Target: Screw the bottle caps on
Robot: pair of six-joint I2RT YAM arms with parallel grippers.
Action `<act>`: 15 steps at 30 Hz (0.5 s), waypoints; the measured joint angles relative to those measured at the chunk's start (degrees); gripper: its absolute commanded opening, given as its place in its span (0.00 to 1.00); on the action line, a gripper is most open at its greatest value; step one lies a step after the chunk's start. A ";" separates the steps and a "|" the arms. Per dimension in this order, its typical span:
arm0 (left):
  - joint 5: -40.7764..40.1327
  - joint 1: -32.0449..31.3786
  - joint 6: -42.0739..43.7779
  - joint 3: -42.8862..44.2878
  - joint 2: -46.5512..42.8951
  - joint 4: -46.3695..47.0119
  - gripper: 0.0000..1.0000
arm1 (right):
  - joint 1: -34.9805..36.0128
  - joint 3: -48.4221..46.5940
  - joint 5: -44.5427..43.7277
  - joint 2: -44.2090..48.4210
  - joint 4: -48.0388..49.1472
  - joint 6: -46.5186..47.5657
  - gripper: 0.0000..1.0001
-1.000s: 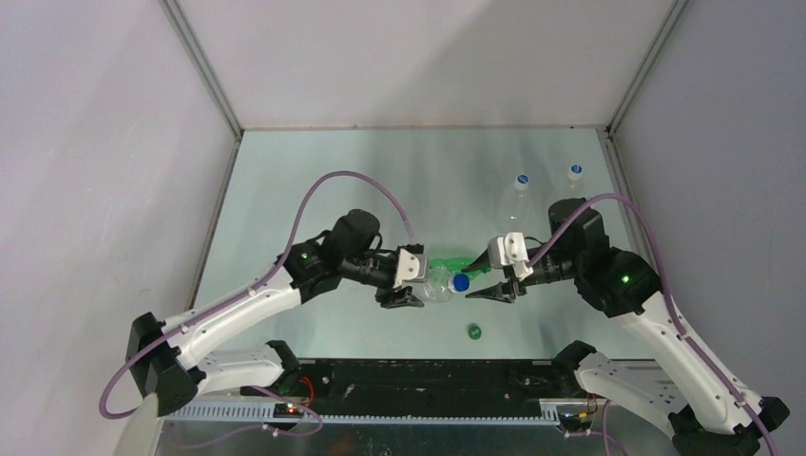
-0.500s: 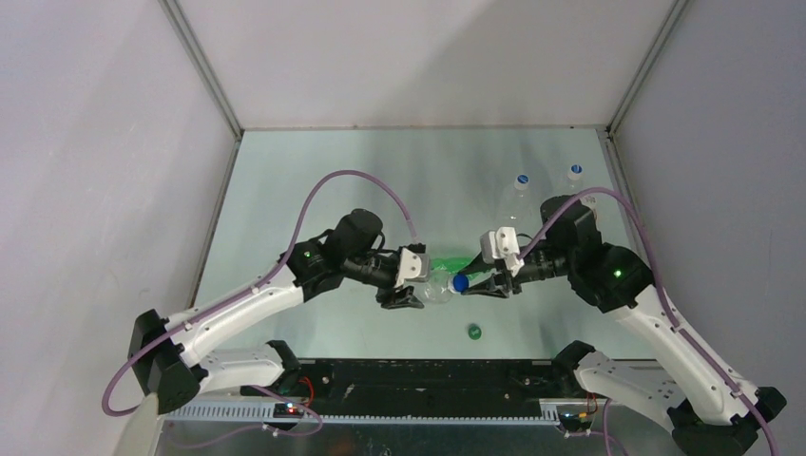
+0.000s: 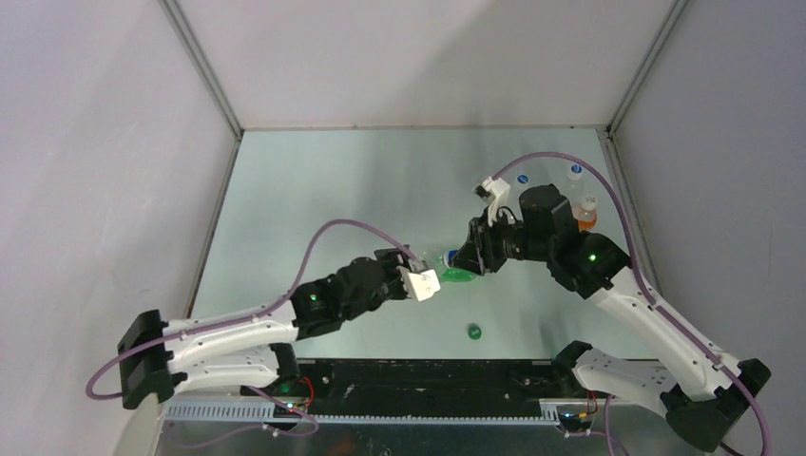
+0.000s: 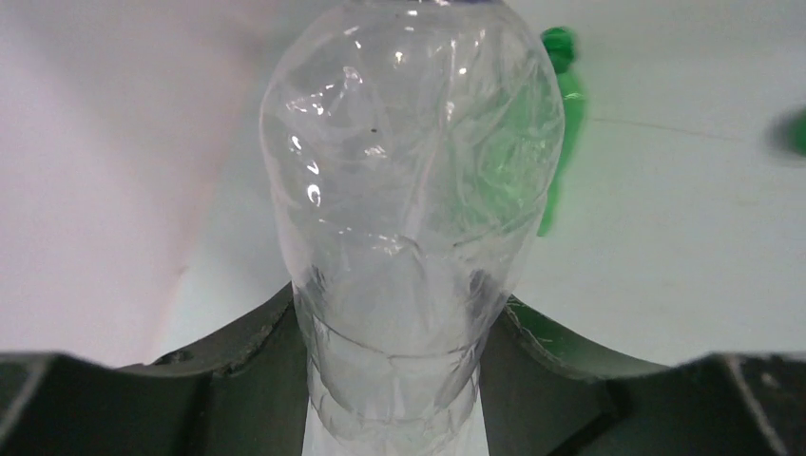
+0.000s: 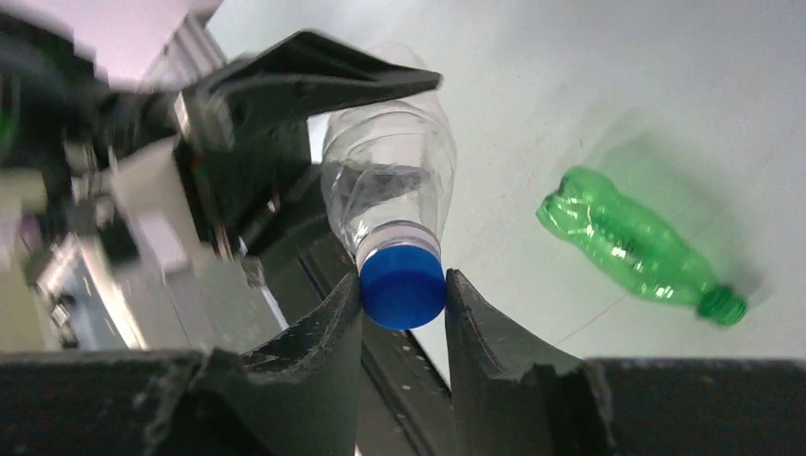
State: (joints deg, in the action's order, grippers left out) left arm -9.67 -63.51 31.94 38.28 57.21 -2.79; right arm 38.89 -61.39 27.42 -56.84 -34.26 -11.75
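The right gripper is closed on a small round blue plastic screw cap, with one dark finger pressed against each side of it. The cap sits on the neck of a crumpled clear plastic bottle. The left gripper has that bottle's body clamped tightly between its two black fingers from the opposite end. The bottle therefore spans the gap between the two grippers, near the middle of the pale grey-green table.

Just beside the held bottle, a translucent green plastic bottle lies on its side on the table. A small round green plastic screw cap lies loose on the table, apart from the green bottle. It is on the side nearer the arm bases and well clear of both grippers.

In the far right corner, a white-and-blue cap tops an upright clear bottle that is faint against the table. What looks like a second cap of the same kind stands near it, to the left. An orange bottle with a plain white cap stands just behind the right arm.

Counted:
- **Caps:** one blue cap, in the right gripper; two green caps, one loose and one on the green bottle; apparently two white-and-blue caps; and one plain white cap.
- **Bottles:** one clear bottle held, one green bottle lying down, and one orange bottle upright. The clear bottles at the back are too faint to count with confidence.
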 measured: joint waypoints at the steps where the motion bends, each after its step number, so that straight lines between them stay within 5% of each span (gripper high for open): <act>1: -3.67 -1.25 1.09 -1.05 0.63 2.82 0.06 | 0.02 0.00 -1.81 -0.26 0.02 -3.34 0.00; 6: -17.40 -4.98 6.54 -4.42 6.03 16.06 0.05 | -0.04 1.27 -10.08 -0.79 1.79 -18.27 0.02; 11: -20.33 -5.01 5.88 -4.74 8.02 19.58 0.05 | -0.02 5.42 -13.20 1.66 8.39 -20.63 0.52; 15: -16.57 -3.78 0.46 -4.72 8.02 20.11 0.05 | 1.03 11.17 -14.78 7.15 16.61 -18.45 0.61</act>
State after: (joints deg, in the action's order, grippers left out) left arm -26.24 -67.29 32.40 33.56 65.23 17.32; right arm 39.92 -50.22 12.64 -49.69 -17.65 -30.20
